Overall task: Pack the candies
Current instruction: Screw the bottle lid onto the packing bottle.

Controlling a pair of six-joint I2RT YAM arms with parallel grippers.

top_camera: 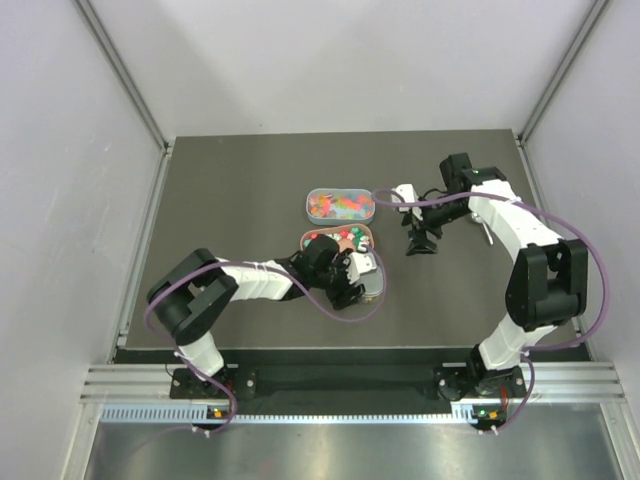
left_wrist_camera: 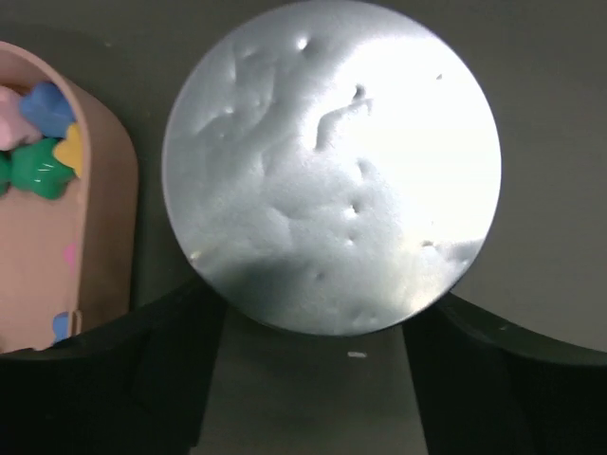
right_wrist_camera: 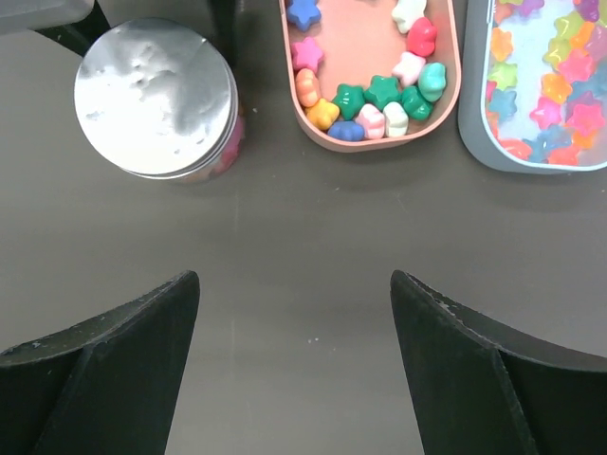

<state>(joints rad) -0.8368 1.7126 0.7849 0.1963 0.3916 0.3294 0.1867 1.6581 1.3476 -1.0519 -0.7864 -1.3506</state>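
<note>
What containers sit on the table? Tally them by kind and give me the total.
Pink oval tray: 1
Grey-rimmed oval tray: 1
Round jar with silver lid: 1
Total: 3

Dark matte table (top_camera: 230, 190). Bears a pink oval tray (right_wrist_camera: 360, 43) and a grey oval box (right_wrist_camera: 471, 114), long sides just beside each other, box farther from the bases. Bears also a round jar (right_wrist_camera: 156, 100), upright, silver lid on, near the tray's end, not touching.
</note>
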